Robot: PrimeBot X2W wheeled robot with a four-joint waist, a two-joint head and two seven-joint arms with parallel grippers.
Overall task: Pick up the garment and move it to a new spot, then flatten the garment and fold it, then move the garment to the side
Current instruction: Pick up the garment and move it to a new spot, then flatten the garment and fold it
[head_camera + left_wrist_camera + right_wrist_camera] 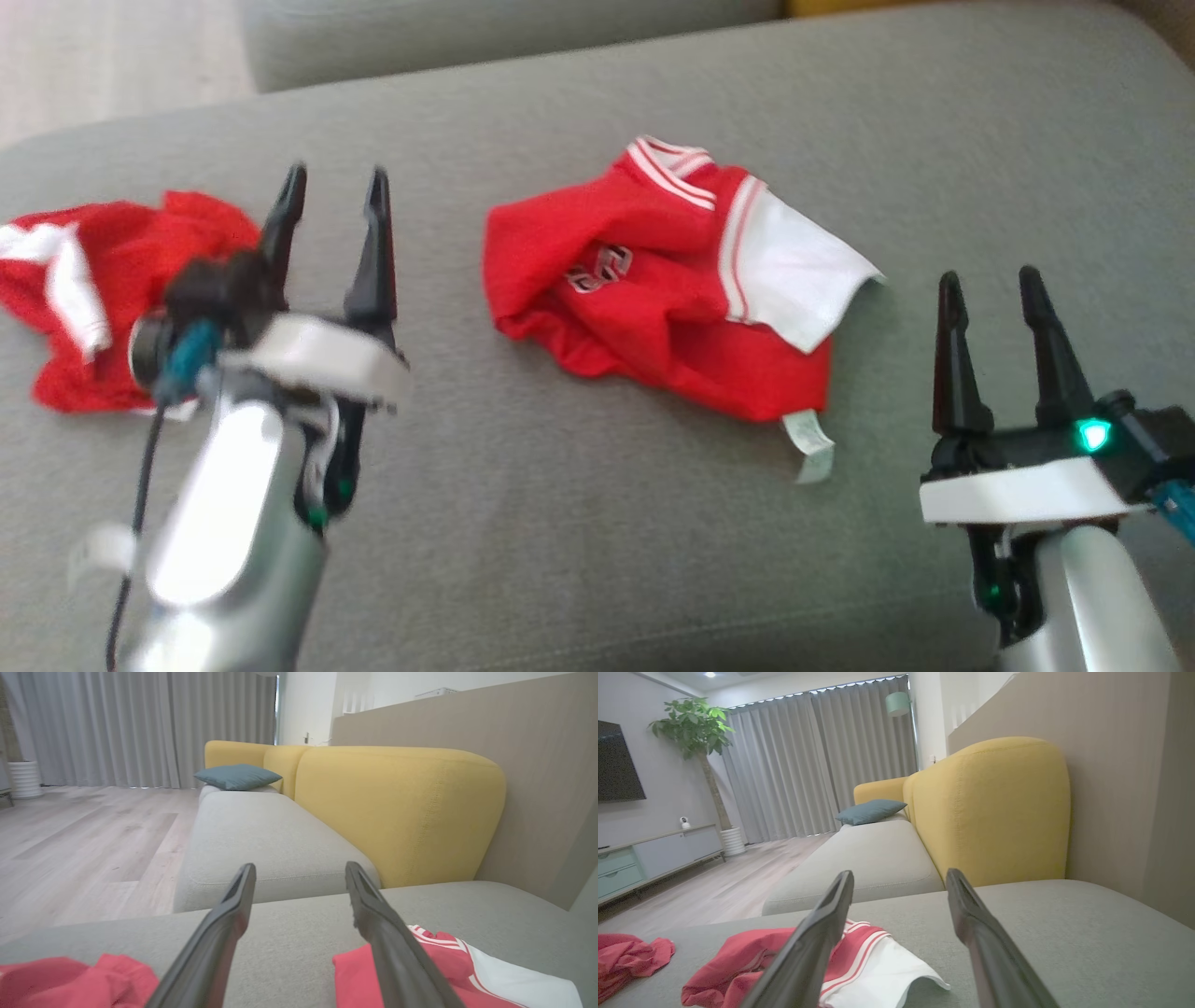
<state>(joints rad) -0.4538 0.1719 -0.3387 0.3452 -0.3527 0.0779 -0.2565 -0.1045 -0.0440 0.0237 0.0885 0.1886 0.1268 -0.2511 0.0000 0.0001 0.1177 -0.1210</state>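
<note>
My left fingers (pixel 373 252) are spread apart and grip nothing. In the left wrist view, grey fabric shows between them (pixel 224 933). My right fingers (pixel 954 355) are also spread wide and hold nothing. They hang above the sofa seat (pixel 560 523) at its right side.

The garment (pixel 653 280) is a red jersey with a white sleeve and red-and-white striped trim. It lies crumpled in the middle of the grey seat, between my two arms and touching neither. A bare strip of seat lies between it and each of my hands. In the right wrist view, my left-hand finger (pixel 817 938) covers part of its striped edge.

A second red cloth (pixel 103 280) with white stripes lies bunched at the left of the seat. My left wrist hides part of its right edge.

Behind the seat stand a yellow backrest (pixel 397 812) and another grey seat (pixel 261 835) with a blue-green cushion (pixel 236 775) on it. Farther off are a wooden floor (pixel 70 835), grey curtains (pixel 117 728), a tall plant (pixel 691 723) in a white pot (pixel 732 841), a dark screen (pixel 616 765) on the wall and a low cabinet (pixel 644 854).

On the chest of the jersey there is a white-outlined print (pixel 597 269). It is creased and blurred, so I cannot read it. A small white label (pixel 810 448) sticks out at the lower hem, and its text is too small to read.
</note>
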